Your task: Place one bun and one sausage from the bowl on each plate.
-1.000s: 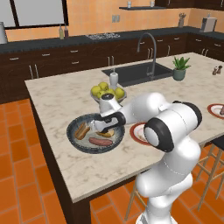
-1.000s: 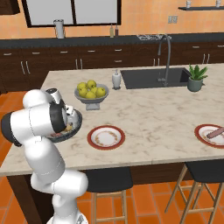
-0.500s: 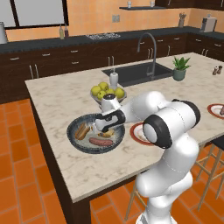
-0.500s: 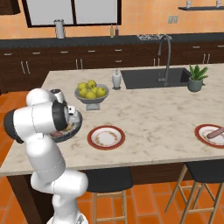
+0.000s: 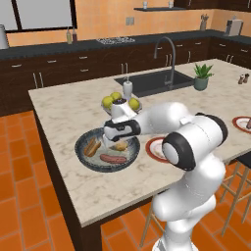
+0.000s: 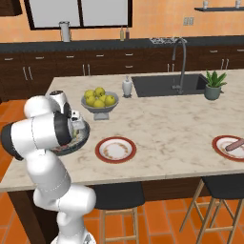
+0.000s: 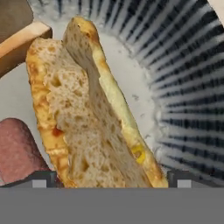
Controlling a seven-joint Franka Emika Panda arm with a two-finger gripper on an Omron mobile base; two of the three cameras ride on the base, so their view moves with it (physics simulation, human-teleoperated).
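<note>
The dark ribbed bowl [image 5: 86, 159] sits at the island's near left. It holds a split bun [image 5: 120, 145], a second bun [image 5: 91, 146] and a sausage [image 5: 112, 158]. My gripper [image 5: 115, 142] points down into the bowl, closed on the split bun. In the hand view that bun [image 7: 87, 109] lies between my two fingertips [image 7: 43, 179], with a sausage [image 7: 17, 151] beside it and the bowl's rim [image 7: 188, 65] behind. One red-rimmed plate [image 6: 115, 149] lies bare beside the bowl. The other plate [image 6: 224, 147], far right, carries a sausage [image 6: 234, 144].
A grey pedestal bowl of apples [image 6: 100, 101] stands just behind the dark bowl, with a white dispenser bottle [image 6: 127, 86] by the sink [image 6: 167, 85]. A potted plant [image 6: 212, 85] stands at the sink's right. Stools [image 6: 116, 195] line the island's near edge.
My hand has risen a little. The jaws are closed on the split bun. The bun has risen with the hand; nothing else has moved.
</note>
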